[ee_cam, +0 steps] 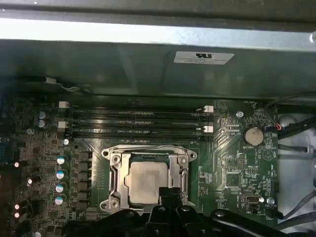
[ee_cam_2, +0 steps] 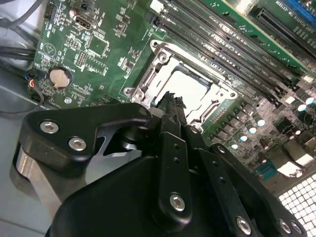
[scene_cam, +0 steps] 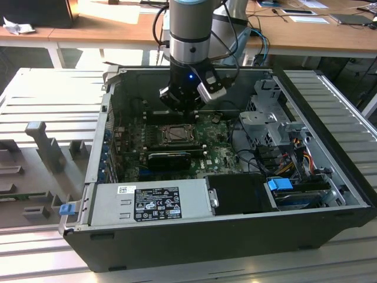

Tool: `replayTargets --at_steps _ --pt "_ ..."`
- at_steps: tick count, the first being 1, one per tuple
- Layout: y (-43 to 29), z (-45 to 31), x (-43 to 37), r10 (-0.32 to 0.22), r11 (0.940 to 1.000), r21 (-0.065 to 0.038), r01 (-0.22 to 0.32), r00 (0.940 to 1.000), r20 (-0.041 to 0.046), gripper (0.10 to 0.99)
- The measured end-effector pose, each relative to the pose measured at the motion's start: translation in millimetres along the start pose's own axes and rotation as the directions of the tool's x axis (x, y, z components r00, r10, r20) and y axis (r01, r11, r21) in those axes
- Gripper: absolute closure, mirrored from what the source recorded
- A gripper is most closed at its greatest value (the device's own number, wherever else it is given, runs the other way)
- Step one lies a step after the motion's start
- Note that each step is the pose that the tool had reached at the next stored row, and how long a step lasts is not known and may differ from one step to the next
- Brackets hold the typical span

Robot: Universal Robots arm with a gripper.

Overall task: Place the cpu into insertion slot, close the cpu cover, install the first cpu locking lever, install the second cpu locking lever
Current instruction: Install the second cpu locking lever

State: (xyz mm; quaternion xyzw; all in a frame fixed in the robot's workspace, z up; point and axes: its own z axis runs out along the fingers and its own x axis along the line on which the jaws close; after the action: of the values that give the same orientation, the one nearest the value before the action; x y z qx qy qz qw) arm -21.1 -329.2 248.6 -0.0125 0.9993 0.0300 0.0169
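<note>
The cpu (ee_cam: 148, 183) sits in its socket, the cpu cover (ee_cam: 148, 163) closed over it. The tool (ee_cam_2: 170, 101) hovers just beside, fingers pinched narrow, holding nothing.

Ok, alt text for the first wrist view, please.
The cpu sits in its socket with the cpu cover down around it, on a green motherboard. The black gripper hangs just at the socket's edge; memory slots lie beyond.
</note>
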Motion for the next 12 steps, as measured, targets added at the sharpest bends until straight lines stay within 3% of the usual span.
replayTargets --at_steps 3,8,10,12 --pt "-9.4 7.0 0.6 0.0 1.0 0.001 0.0 1.0 -0.0069 0.98" --pt "-21.7 9.1 1.1 -0.01 1.0 -0.001 0.01 0.9999 -0.0077 0.98" --pt "-32.2 8.7 3.4 -0.02 0.9998 -0.001 0.02 0.9998 -0.008 0.98" --pt "-35.1 9.1 3.7 -0.028 0.9995 -0.013 0.028 0.9996 -0.008 0.98"
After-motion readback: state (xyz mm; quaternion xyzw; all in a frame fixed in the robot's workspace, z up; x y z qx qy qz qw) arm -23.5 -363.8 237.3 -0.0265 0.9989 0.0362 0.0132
